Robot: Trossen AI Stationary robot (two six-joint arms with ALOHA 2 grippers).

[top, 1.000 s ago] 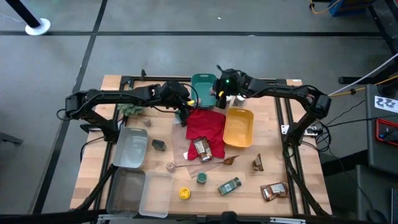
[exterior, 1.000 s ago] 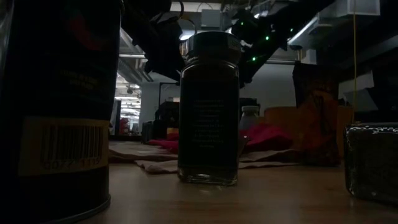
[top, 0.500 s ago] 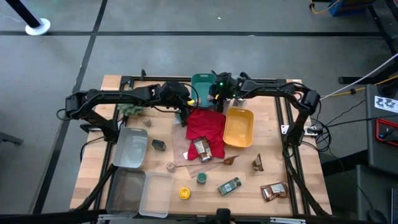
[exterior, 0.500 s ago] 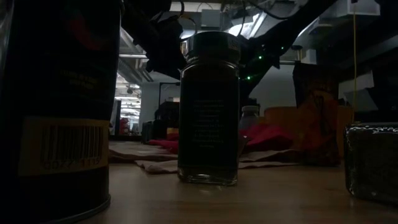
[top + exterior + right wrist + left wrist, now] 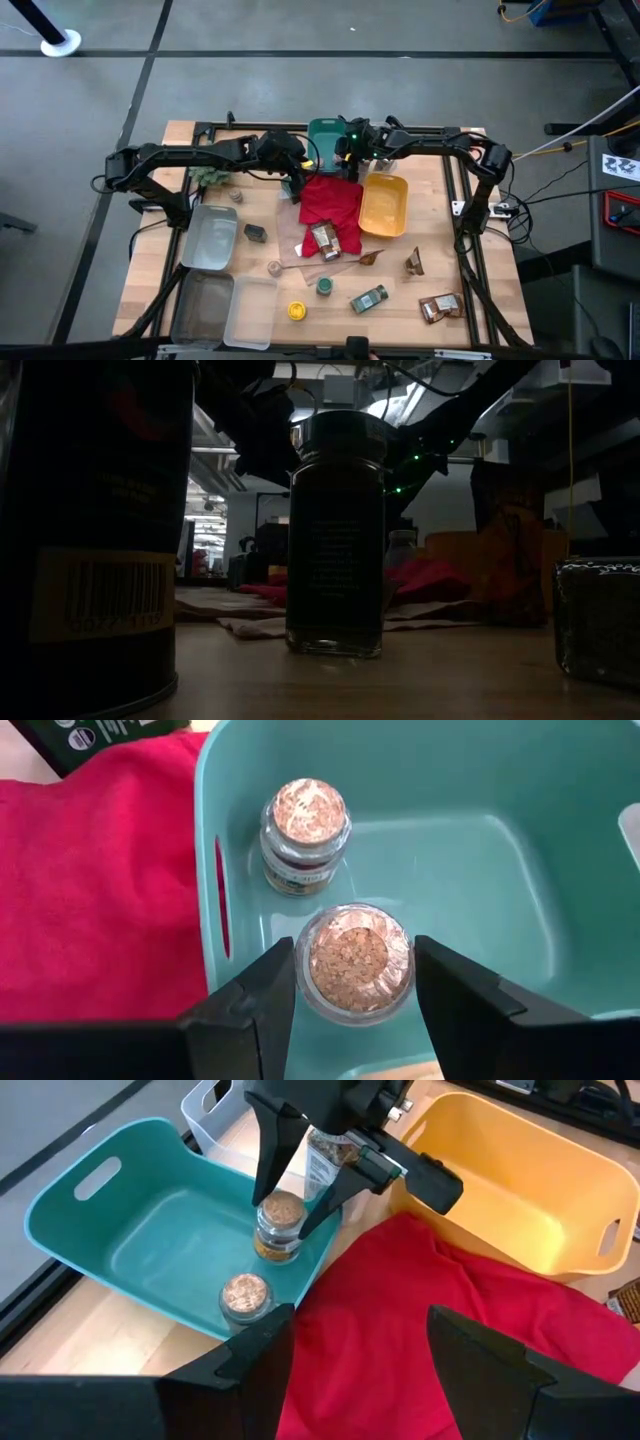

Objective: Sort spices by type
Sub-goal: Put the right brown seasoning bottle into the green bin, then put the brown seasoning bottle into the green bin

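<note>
My right gripper [image 5: 350, 150] hangs over the teal bin [image 5: 325, 132] at the table's far edge, shut on a cork-lidded jar [image 5: 350, 960]. A second cork-lidded jar [image 5: 305, 820] stands on the bin floor beside it. My left gripper [image 5: 358, 1325] is open and hovers over the red cloth [image 5: 330, 200], next to the teal bin and touching nothing. Brown packets [image 5: 325, 240], [image 5: 440, 307], small jars [image 5: 325, 287], [image 5: 296, 311], [image 5: 274, 268] and a dark tin [image 5: 255, 233] lie on the table nearer the front. My right gripper pinches the jar's lid end [image 5: 278, 1210] between its two fingers [image 5: 250, 1005], coming from above and pointing down. The jar stays upright inside the teal bin. I cannot tell whether its base [image 5: 275, 1255] rests on the bin floor.
A yellow bin [image 5: 385, 205] sits to the right of the red cloth. Clear containers [image 5: 210, 237], [image 5: 250, 310] occupy the table's left near part. A green plant [image 5: 208, 175] is at the left. A dark jar [image 5: 336, 535] and a large tin [image 5: 90, 530] stand close to the low camera.
My right gripper has moved down over the teal bin, carrying the jar with it.
</note>
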